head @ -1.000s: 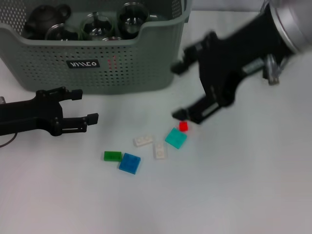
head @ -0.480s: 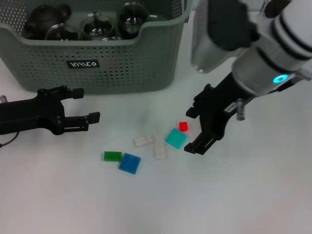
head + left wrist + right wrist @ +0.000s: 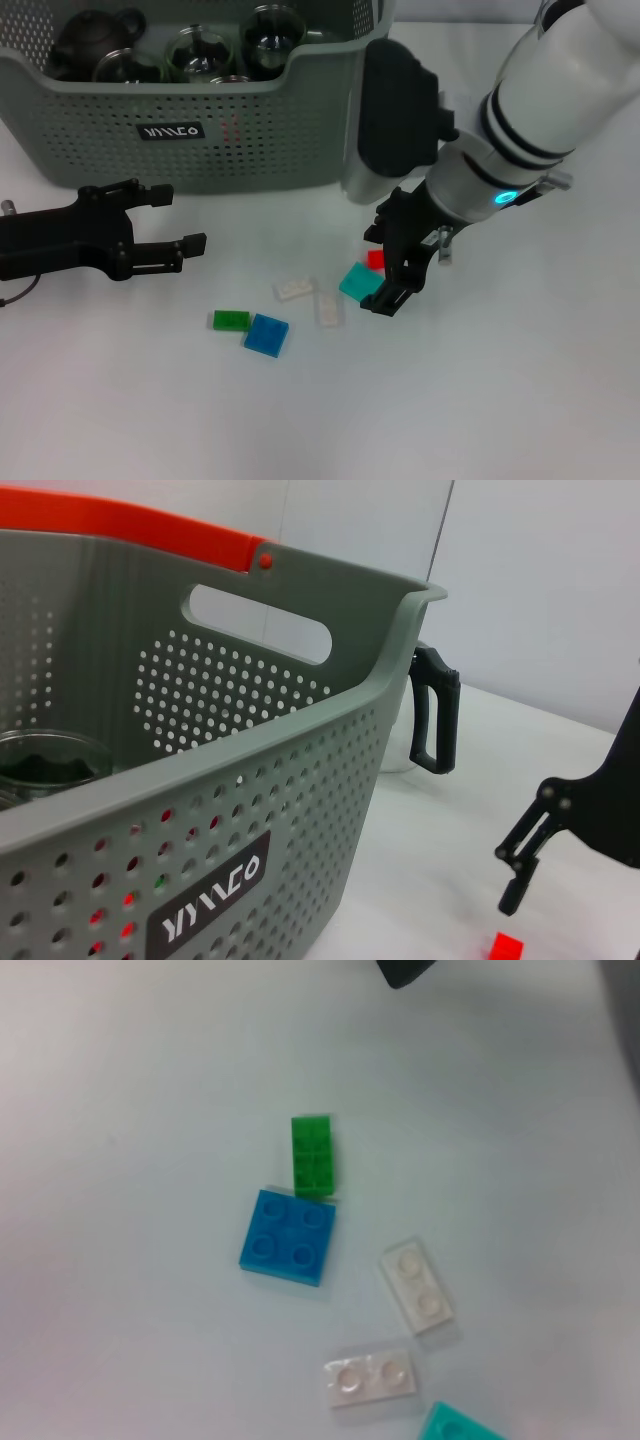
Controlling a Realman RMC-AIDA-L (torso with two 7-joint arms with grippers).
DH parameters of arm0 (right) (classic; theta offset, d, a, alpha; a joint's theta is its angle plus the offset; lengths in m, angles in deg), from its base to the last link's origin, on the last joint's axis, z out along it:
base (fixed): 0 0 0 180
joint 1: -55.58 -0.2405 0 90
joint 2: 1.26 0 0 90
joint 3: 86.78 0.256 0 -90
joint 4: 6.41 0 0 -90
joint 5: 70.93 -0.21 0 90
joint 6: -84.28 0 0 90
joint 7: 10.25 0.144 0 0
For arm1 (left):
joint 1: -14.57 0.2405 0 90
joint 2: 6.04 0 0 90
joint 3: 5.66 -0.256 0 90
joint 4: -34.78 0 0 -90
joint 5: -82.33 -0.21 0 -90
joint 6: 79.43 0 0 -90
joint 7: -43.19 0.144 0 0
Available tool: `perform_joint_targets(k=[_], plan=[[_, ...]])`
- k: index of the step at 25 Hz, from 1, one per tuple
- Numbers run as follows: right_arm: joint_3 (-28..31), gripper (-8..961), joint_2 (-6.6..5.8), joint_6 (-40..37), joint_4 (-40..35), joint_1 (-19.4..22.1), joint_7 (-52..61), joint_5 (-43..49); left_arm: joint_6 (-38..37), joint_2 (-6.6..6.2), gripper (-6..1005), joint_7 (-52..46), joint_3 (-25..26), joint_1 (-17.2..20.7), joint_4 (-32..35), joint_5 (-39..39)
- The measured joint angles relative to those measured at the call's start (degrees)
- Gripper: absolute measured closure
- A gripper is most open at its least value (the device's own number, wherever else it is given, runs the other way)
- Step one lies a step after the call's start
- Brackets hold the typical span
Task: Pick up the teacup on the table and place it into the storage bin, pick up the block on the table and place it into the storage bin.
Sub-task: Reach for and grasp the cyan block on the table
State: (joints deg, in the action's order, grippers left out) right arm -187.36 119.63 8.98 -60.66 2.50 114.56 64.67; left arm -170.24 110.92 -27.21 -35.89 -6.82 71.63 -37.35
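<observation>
The grey-green storage bin (image 3: pixel 250 130) stands at the back left and holds a dark teapot (image 3: pixel 90 35) and several glass teacups (image 3: pixel 195 50). No teacup shows on the table. Several blocks lie in front of the bin: green (image 3: pixel 230 320), blue (image 3: pixel 266 334), two white (image 3: pixel 293 289), teal (image 3: pixel 355 283) and red (image 3: pixel 376 258). My right gripper (image 3: pixel 380 268) is open and low, its fingers either side of the red and teal blocks. My left gripper (image 3: pixel 180 215) is open and empty, in front of the bin's left part.
The left wrist view shows the bin wall (image 3: pixel 300 740), a black-handled glass jug (image 3: pixel 435 710) behind it, the red block (image 3: pixel 507 946) and a right finger (image 3: pixel 530 850). The right wrist view shows the green (image 3: pixel 313 1155) and blue (image 3: pixel 288 1237) blocks.
My right arm has swung left and down, bringing its open gripper from beside the red block to over the red and teal blocks. The left arm and the blocks have not moved.
</observation>
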Motion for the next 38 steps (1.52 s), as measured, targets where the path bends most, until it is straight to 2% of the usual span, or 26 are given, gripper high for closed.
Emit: perform_joint_targets(k=[5,15,38], plan=[[-3.8,60,0.05,4.5,0.9,0.2,0.3,-0.8,0.0,0.18,125,0.0,0.0,0.0,0.0,0.0],[-5.4,62,0.09,8.7,4.3,0.4,-2.0,-4.1,0.3,0.48,124,0.2,0.0,0.1,-0.1,0.1],[-7.0,65,0.22,11.1,7.4,-0.1,-3.7,-6.4,0.3,0.64,123,0.1,0.0,0.0,-0.1,0.7]])
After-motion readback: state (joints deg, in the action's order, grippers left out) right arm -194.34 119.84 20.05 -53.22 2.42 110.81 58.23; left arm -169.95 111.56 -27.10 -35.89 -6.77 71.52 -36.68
